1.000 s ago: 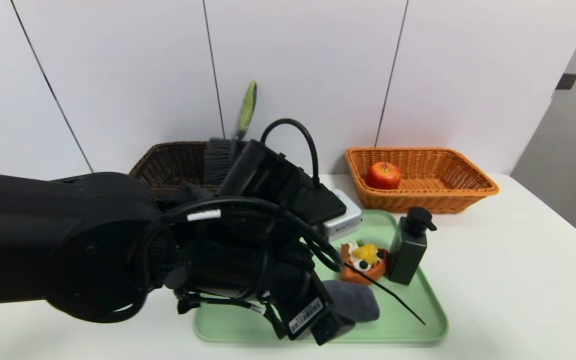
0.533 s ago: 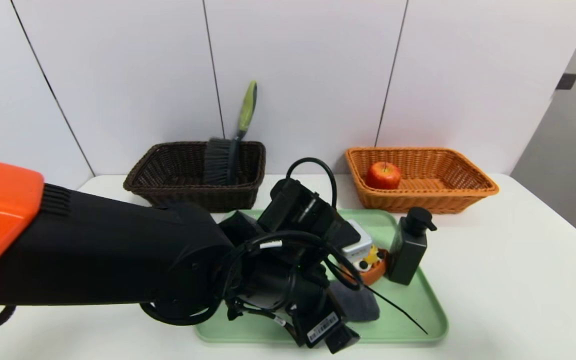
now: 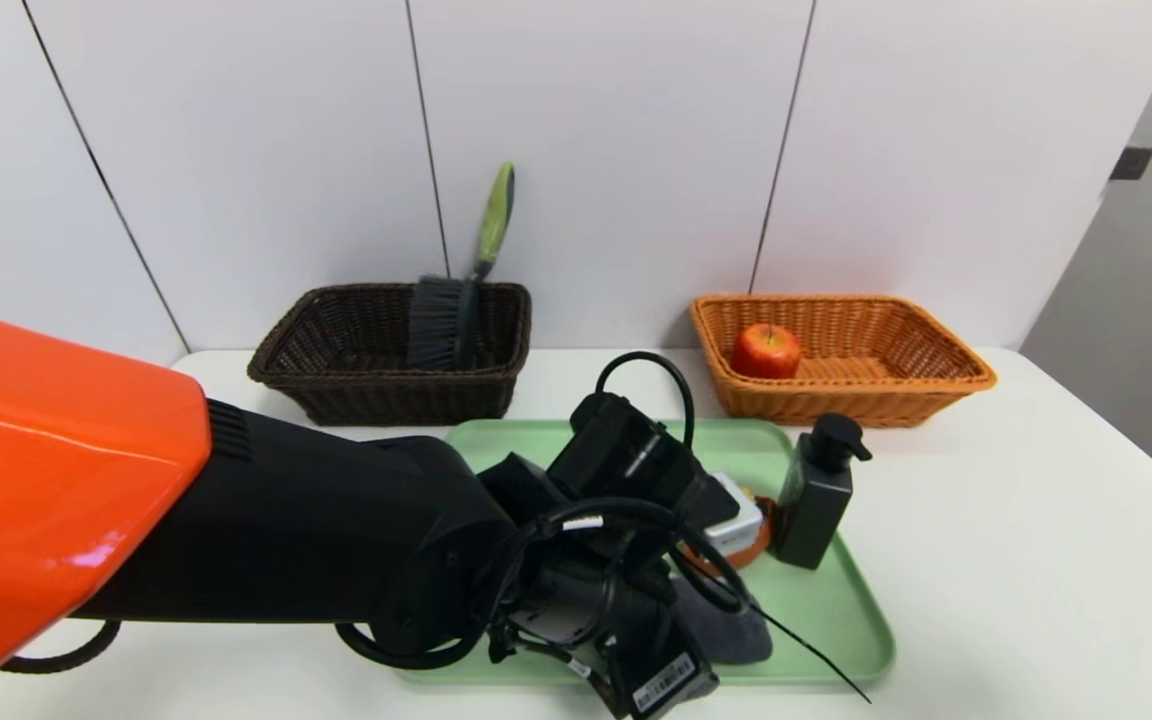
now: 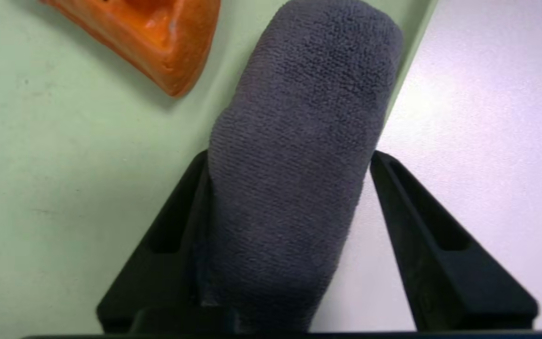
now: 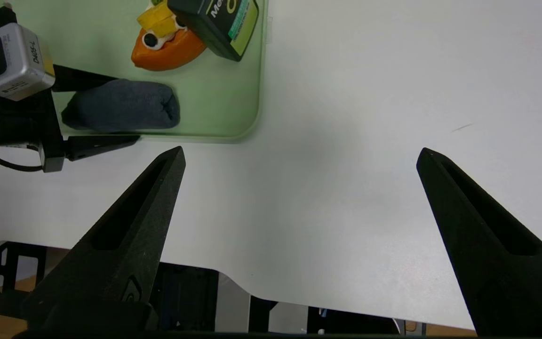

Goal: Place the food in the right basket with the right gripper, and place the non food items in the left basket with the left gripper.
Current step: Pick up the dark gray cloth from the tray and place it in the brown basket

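From the head camera I see my left gripper [image 3: 681,655] down at the near edge of the green tray [image 3: 836,640], its arm stretched across most of the foreground. The cloth roll [image 3: 736,630] peeks out just beside the wrist. The brush [image 3: 441,320] leans in the left basket [image 3: 336,345] with its green handle propped against the wall, and the apple [image 3: 766,350] sits in the right basket [image 3: 886,385], so I judge one item of each kind is sorted. The pump bottle [image 3: 816,495] stands upright on the tray, with the tart slice [image 3: 751,545] mostly hidden behind my wrist camera.

The left wrist camera shows why I came in low: the fingers [image 4: 177,221] straddle the roll [image 4: 294,165] across its short width, one pressed to its side over the tray, the other set a little off it over the table [image 4: 487,117]. The jaws are spread, not yet squeezing. The tart's tip [image 4: 158,42] lies clear of them.

The right wrist camera has the right gripper [image 5: 299,155] hanging wide open and empty over bare table, away from the tray, parked so the arms don't cross
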